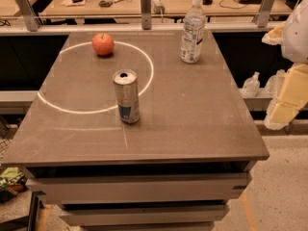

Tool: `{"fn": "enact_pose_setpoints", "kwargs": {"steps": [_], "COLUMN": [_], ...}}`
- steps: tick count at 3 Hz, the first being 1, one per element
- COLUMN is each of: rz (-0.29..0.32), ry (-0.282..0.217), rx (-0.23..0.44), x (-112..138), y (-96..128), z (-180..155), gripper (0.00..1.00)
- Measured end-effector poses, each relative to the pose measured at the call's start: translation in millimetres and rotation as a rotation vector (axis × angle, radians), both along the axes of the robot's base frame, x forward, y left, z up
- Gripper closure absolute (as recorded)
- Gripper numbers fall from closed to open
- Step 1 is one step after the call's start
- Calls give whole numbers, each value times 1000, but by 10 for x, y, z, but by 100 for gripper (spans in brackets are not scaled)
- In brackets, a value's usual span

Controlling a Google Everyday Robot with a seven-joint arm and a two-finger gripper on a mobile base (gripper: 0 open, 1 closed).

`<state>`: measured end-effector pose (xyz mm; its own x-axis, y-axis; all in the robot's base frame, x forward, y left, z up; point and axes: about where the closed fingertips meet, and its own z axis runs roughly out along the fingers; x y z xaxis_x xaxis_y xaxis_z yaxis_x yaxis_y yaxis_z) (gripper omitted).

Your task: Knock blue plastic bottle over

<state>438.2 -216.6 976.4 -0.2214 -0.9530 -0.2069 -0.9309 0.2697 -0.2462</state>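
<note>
Bottle (193,30), clear with a white cap, stands upright near the far right corner of the table (202,124); what it holds cannot be told. A can (126,96) stands upright mid-table, well apart from it, just outside the rim of a white ring (144,81). An apple (103,44) sits inside the ring. Small clear bottles (251,84) rest on a ledge to the right. Desks lie behind. The arm (299,28) hangs off the table's right side, the gripper (281,112) low beside the edge, open.
</note>
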Motion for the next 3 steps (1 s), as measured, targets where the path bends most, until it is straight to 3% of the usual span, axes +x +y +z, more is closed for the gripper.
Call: {"fn": "enact_pose_setpoints", "kwargs": {"steps": [1, 2, 3], "rz": [0, -15, -51], "ry": [0, -40, -117], "rx": [0, 47, 175], "x": [0, 84, 293], "y": [0, -39, -260], "z": [0, 83, 172], "gripper": [0, 0, 0]}}
